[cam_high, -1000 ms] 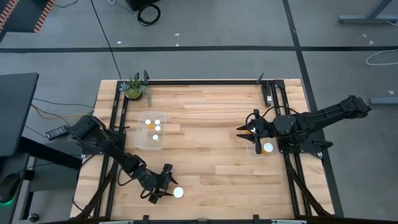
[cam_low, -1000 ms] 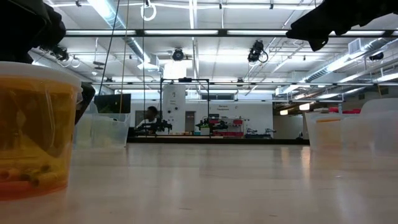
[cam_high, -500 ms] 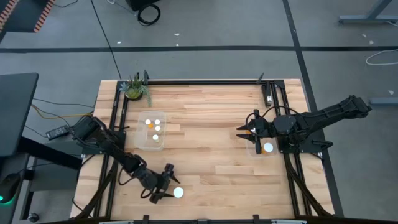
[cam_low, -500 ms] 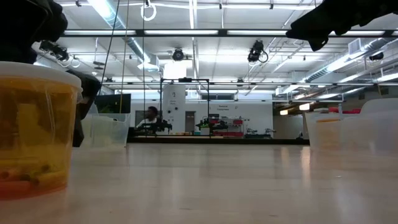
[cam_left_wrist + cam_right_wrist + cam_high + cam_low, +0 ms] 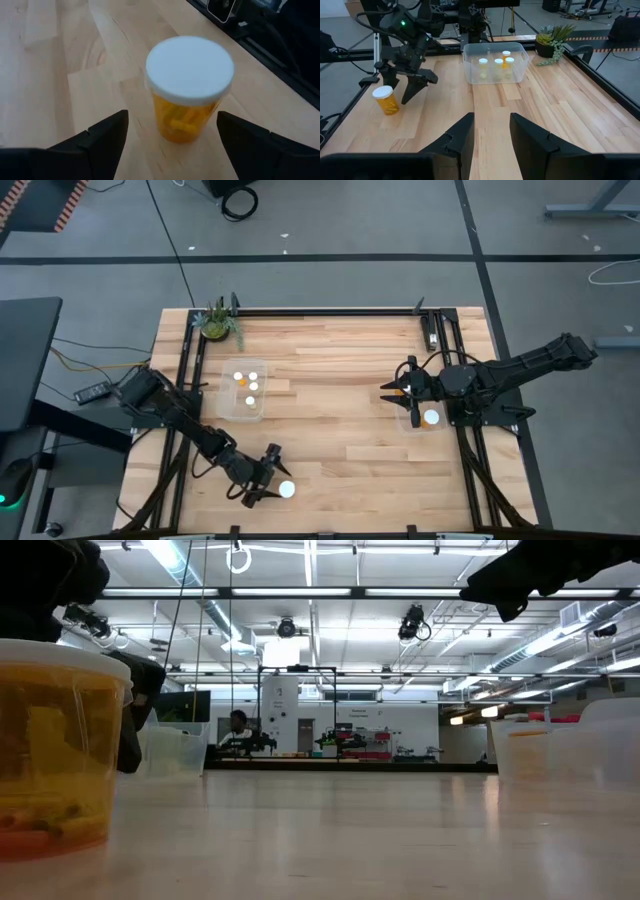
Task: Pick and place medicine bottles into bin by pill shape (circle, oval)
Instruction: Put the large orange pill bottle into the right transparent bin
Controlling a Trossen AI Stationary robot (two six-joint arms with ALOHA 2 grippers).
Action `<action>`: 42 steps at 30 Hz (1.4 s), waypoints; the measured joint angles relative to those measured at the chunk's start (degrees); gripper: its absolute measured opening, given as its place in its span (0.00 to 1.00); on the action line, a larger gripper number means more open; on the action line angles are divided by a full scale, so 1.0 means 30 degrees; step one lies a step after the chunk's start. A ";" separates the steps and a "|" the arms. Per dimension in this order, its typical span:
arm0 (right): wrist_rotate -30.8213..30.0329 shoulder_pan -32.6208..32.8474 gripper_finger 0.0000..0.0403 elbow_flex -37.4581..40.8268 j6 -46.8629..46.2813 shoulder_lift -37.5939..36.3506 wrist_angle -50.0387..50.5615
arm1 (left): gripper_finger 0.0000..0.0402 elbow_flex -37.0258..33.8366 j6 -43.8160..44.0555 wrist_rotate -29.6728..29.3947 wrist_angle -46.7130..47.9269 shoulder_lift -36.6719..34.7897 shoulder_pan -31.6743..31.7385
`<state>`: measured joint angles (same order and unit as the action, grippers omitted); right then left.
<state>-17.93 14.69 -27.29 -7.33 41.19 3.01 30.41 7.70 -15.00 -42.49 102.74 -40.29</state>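
We see a potted plant at the far left corner of the table, and a clear bin on the left side holding four bottles. A second bin sits by the right rail with two white-capped bottles in it. Nothing stands between the loose bottle and the left bin.

That amber bottle stands upright near the table's front edge. Our left gripper is right at it, fingers spread wide on either side, not touching it; the left wrist view shows clear gaps around the white cap.

Our right gripper hangs over the right bin, fingers nearly closed on nothing.

Compared with a second ago, the left fingers have opened slightly wider and the gripper has edged closer to the bottle; the right arm has not moved.
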 joint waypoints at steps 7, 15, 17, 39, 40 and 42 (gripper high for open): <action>0.0000 -0.0006 0.33 0.0000 -0.0003 0.0006 -0.0036 | 0.77 0.0892 -0.0386 0.0205 -0.1171 0.1719 0.0087; 0.0000 0.0001 0.33 -0.0007 0.0007 0.0006 -0.0092 | 0.75 0.1377 -0.0509 0.0218 -0.0980 0.2375 0.0124; 0.0000 -0.0005 0.33 -0.0007 0.0007 0.0006 -0.0078 | 0.72 0.1377 -0.0517 0.0219 -0.0995 0.2375 0.0176; -0.0045 -0.0005 0.33 -0.0007 -0.0306 0.1580 -0.0258 | 0.51 0.2064 0.0175 0.0226 -0.0261 0.2375 0.3042; -0.0057 0.0000 0.33 -0.0007 -0.0366 0.1749 -0.0301 | 0.51 0.2249 0.0092 0.0277 0.0083 0.2375 0.3250; -0.0058 0.0001 0.33 -0.0007 -0.0526 0.2116 -0.0406 | 0.50 0.2705 -0.0114 0.0622 0.0970 0.2375 0.3681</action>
<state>-18.11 14.70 -27.31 -8.91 47.54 1.79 38.53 7.36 -13.14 -39.58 109.86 -29.25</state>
